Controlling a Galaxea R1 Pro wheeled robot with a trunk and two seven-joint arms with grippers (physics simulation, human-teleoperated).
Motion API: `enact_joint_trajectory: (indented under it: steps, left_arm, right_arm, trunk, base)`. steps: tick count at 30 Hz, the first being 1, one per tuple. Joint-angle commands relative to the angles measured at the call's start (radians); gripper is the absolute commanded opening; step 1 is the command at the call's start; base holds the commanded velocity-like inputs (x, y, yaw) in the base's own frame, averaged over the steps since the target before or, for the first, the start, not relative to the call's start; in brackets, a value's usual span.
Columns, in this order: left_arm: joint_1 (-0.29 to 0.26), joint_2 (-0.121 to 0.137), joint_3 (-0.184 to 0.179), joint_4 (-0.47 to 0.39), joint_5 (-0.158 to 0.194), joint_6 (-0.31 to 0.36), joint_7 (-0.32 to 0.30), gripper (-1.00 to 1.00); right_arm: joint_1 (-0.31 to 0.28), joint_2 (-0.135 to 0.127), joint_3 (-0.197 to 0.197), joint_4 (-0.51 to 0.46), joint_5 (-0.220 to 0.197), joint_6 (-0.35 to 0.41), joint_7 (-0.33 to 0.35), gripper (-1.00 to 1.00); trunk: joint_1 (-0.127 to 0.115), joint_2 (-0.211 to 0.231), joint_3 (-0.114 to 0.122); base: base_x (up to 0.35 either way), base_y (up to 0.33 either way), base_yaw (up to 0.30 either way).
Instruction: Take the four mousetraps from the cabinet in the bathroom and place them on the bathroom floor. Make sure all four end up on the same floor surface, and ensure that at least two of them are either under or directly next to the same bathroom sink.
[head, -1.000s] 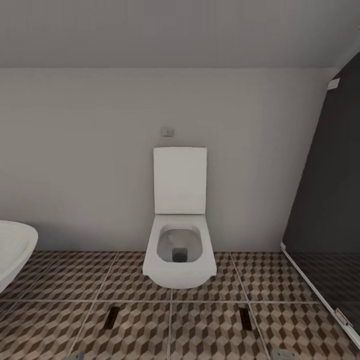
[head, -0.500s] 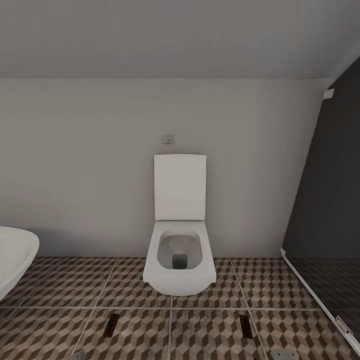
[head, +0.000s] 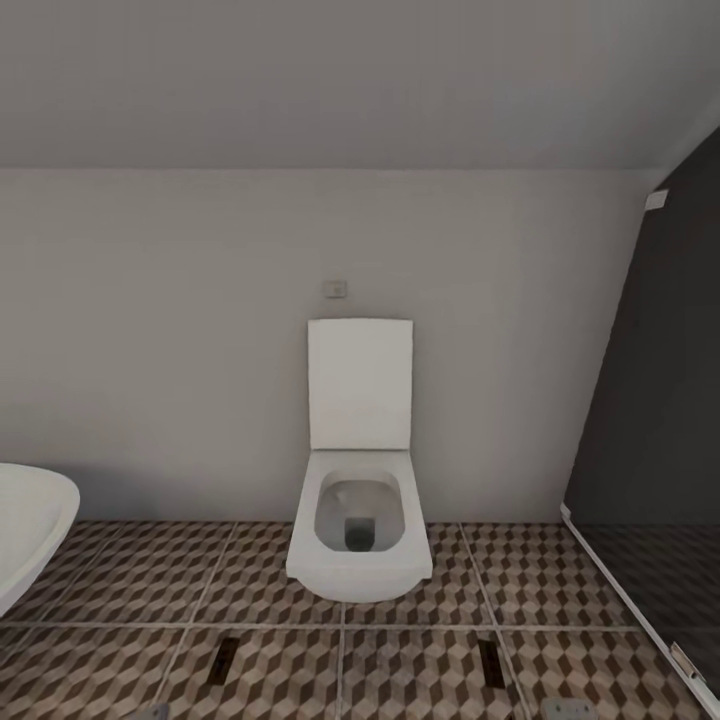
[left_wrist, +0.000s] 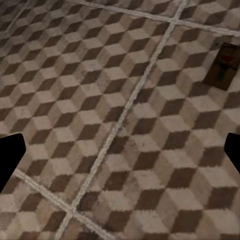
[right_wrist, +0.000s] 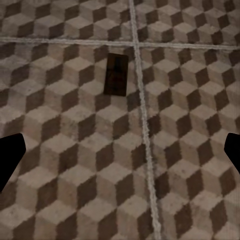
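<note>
2 flat dark-brown mousetraps (head: 226, 660) (head: 490, 662) on bathroom floor (head: 420, 680), wire blurry; both end effectors (left_wrist: 120, 150) (right_wrist: 120, 150) wide, empty.

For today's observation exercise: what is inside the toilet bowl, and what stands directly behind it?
The toilet bowl holds a grey basin with a dark drain opening and no objects. Behind it the raised white lid stands against the wall. The wall behind the lid is plain.
</note>
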Motion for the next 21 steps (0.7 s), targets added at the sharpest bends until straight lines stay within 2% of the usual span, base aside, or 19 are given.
enact_joint_trajectory:
  steps: [1,21]
  left_arm:
    - [-0.002,0.0,0.003,0.004,0.002,-0.008,-0.001,1.0]
    - [-0.002,-0.001,0.003,0.004,0.002,-0.006,0.004,1.0]
  right_arm:
    - [-0.001,0.0,0.008,0.003,-0.004,-0.005,-0.002,1.0]
    - [-0.002,0.001,0.008,0.003,-0.005,-0.005,-0.002,1.0]
  trunk:
    - [-0.004,0.007,0.002]
    - [-0.081,0.147,0.065]
  base:
    - [0.0,0.0,0.0]
    - [0.0,0.0,0.0]
